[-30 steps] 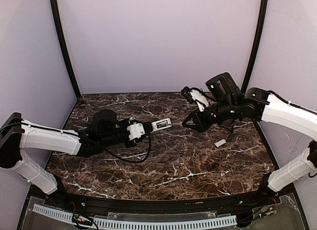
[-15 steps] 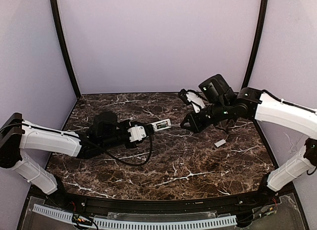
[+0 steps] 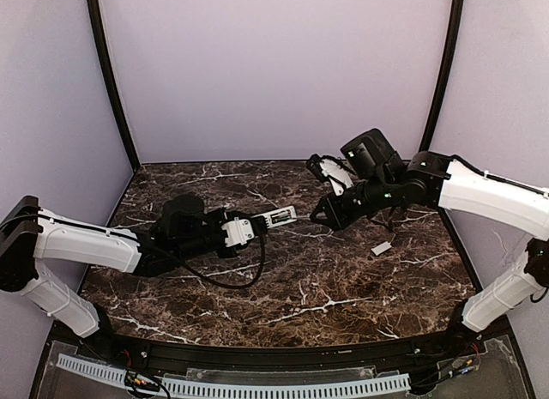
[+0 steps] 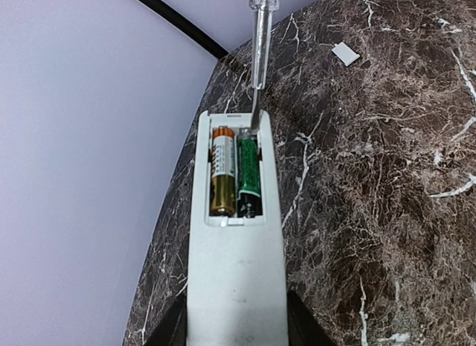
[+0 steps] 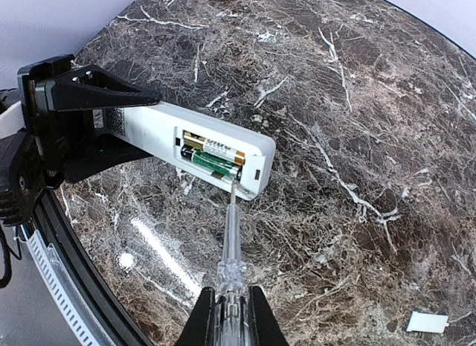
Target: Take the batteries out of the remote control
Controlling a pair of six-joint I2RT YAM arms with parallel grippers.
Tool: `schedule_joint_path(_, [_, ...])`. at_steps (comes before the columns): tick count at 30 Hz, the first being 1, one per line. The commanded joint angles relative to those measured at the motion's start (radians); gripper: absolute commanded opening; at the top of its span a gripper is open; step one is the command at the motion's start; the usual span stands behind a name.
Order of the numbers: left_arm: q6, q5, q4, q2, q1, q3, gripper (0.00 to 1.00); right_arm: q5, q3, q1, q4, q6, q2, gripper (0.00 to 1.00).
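Observation:
My left gripper (image 3: 244,226) is shut on the white remote control (image 3: 280,216) and holds it above the table, battery bay open and facing up. In the left wrist view the remote (image 4: 236,286) holds a gold battery (image 4: 222,171) and a green battery (image 4: 248,175) side by side. My right gripper (image 3: 323,212) is shut on a clear-handled screwdriver (image 5: 232,245). Its metal tip (image 4: 254,121) touches the end of the green battery (image 5: 216,164) at the remote's far end. The gold battery (image 5: 216,148) lies beside it.
The small white battery cover (image 3: 382,247) lies on the marble table right of centre; it also shows in the right wrist view (image 5: 427,321) and the left wrist view (image 4: 345,53). Purple walls enclose the table on three sides.
My right gripper has moved down slightly, keeping the screwdriver tip at the battery bay. The left arm and remote have barely moved.

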Motion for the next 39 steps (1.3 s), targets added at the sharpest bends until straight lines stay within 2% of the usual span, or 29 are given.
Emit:
schedule_joint_path(1, [0.001,-0.007,0.028,-0.024,-0.007,0.001,0.0,0.036,0.019,0.011,0.02,0.019,0.006,0.0])
schedule_joint_path(11, [-0.006,-0.011,0.022,-0.023,-0.008,0.005,0.0,0.08,0.011,0.01,0.025,0.053,0.003,0.0])
schedule_joint_path(39, [-0.021,0.003,0.012,-0.026,-0.017,0.009,0.0,-0.002,-0.039,0.008,0.148,0.12,0.037,0.0])
